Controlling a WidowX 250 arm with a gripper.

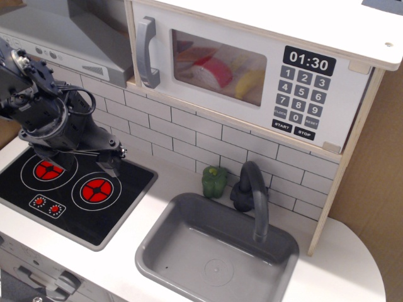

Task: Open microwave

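Arm (47,107): low at left over the stove (72,189); its jaws are spread.
Microwave (252,69): top centre, above the sink (214,251), door shut.
Handle (146,51): untouched, well apart from arm.
Progress: judged barely begun; reach, grasp, pull remain.

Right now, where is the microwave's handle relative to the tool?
The grey handle stands upright on the left edge of the microwave door, at upper centre of the view beside the range hood. The tool sits well below and left, over the stovetop.
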